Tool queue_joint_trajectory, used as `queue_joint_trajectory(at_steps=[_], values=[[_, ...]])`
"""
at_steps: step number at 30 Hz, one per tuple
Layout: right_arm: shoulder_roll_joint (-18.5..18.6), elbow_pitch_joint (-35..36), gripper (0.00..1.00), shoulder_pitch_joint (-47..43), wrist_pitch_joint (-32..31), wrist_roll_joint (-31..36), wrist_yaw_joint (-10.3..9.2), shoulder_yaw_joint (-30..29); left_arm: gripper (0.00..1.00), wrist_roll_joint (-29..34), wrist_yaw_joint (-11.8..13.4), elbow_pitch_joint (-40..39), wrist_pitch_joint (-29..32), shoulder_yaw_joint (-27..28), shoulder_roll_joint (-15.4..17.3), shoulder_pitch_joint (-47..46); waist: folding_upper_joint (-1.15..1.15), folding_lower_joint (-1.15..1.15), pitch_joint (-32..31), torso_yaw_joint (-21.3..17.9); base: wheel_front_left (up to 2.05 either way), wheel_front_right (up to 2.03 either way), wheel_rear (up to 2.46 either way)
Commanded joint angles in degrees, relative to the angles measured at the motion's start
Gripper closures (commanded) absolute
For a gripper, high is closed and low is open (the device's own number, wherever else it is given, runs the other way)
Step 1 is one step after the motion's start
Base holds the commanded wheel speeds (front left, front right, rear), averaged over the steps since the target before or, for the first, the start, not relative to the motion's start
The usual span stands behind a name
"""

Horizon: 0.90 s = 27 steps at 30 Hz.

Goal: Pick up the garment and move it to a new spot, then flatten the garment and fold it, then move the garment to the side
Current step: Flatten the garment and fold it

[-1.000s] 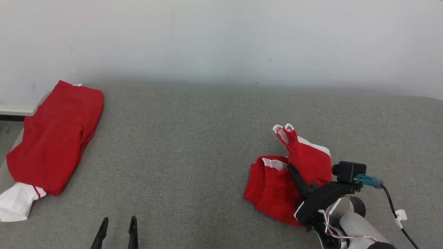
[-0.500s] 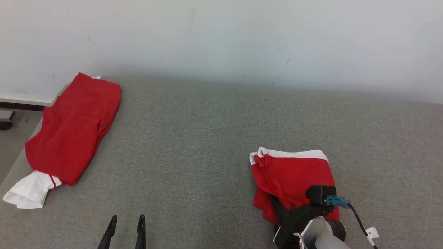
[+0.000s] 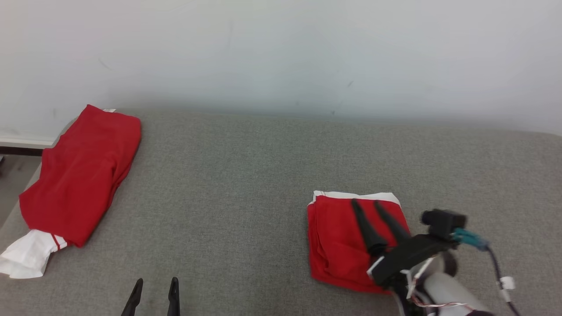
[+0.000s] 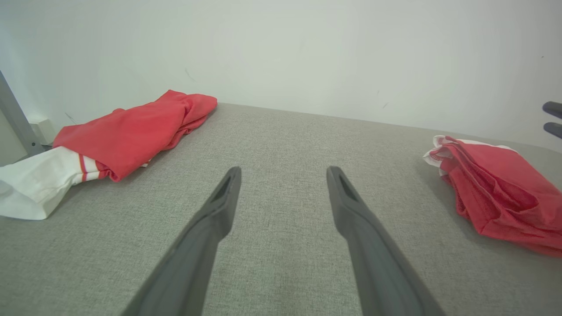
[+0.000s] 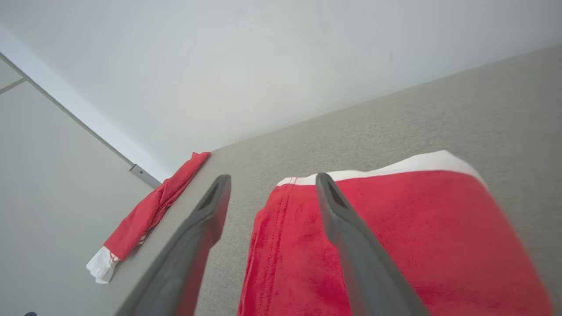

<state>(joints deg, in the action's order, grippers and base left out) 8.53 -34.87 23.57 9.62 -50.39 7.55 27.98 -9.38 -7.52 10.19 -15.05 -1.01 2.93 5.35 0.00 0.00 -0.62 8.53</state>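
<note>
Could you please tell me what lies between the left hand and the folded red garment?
Just bare grey surface lies between the left hand and the folded garment, as the head view shows.

The right gripper (image 3: 365,202) no longer pinches the red garment (image 3: 336,245). A second ago its fingers are shut on a raised flap; now they stand apart over the cloth with nothing between them. That flap, lifted off the grey surface (image 3: 241,197) a second ago, now lies down over the rest, so the garment is a flat folded rectangle with its white band (image 3: 355,195) along the far edge. The gripper, low at the near edge half a second ago, now reaches across the fold. The head camera has shifted slightly.
</note>
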Motion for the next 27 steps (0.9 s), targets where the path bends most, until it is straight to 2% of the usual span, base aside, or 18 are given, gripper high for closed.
queue_joint_trajectory(at_steps=[1, 8, 10, 14, 17, 27], values=[[2.8, 1.7, 0.0, -0.5, 1.5, 1.7, -0.08, -0.7, 0.0, 0.2, 0.1, -0.3, -0.2, 0.3, -0.1, 0.7, 0.0, 0.0, -0.3, -0.6, 0.0, 0.0, 0.0], [9.2, 4.8, 0.0, -3.7, 5.1, 8.2, -0.08, -10.0, 0.0, 0.4, 0.1, -1.1, -0.2, 0.8, -0.1, 1.3, 0.0, 0.0, -0.1, -1.2, 0.0, 0.0, 0.0], [9.5, 5.5, 0.0, -5.4, 5.5, 11.3, -0.08, -13.6, 0.0, 0.5, 0.1, -1.2, -0.2, 1.0, -0.1, 1.4, 0.0, 0.0, 0.0, -1.4, 0.0, 0.0, 0.0], [8.5, 8.7, 0.0, -9.4, 5.6, 18.8, -0.08, -22.2, 0.0, 0.5, 0.1, -1.5, -0.2, 1.6, -0.1, 1.4, 0.0, 0.0, 0.5, -1.8, 0.0, 0.0, 0.0], [6.0, 11.3, 0.0, -12.9, 5.6, 24.4, -0.08, -26.3, 0.0, 0.5, 0.1, -1.7, -0.2, 2.0, -0.1, 1.3, 0.0, 0.0, 0.9, -2.3, 0.0, 0.0, 0.0], [-1.2, 20.0, 0.0, -21.7, 5.5, 33.5, -0.08, -36.8, 0.0, 1.2, 0.1, -2.1, -0.2, 2.7, -0.1, 0.8, 0.0, 0.0, 1.0, -3.6, 0.0, 0.0, 0.0]])
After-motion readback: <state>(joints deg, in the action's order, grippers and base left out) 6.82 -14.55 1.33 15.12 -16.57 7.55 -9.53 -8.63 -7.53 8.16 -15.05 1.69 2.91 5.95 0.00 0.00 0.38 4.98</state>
